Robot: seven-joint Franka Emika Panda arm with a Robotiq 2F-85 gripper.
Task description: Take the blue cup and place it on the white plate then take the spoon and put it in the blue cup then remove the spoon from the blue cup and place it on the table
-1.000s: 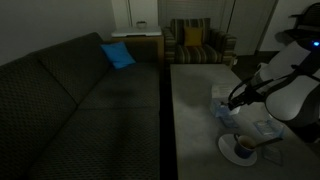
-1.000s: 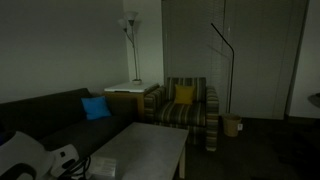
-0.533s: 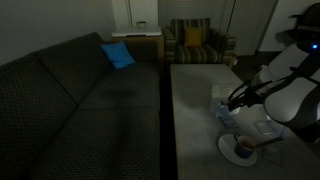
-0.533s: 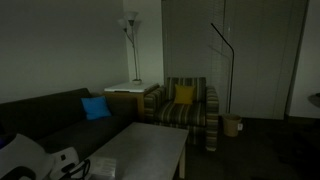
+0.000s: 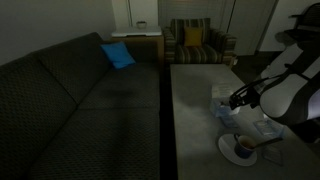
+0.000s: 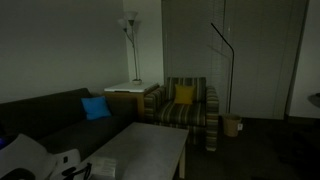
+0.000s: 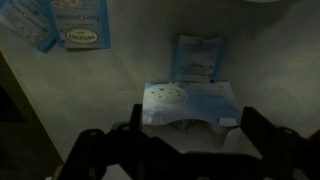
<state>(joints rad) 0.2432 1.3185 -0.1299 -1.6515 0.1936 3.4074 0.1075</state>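
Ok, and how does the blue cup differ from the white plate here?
Colour: in an exterior view the blue cup reads dark, while the white plate is pale.
Width: the blue cup is much narrower than the white plate.
Pose: the blue cup stands on the white plate, which lies flat on the table.
Both look round.

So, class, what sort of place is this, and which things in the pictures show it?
Probably a living room or lounge: a long dark sofa, a striped armchair with a yellow cushion, and a floor lamp.
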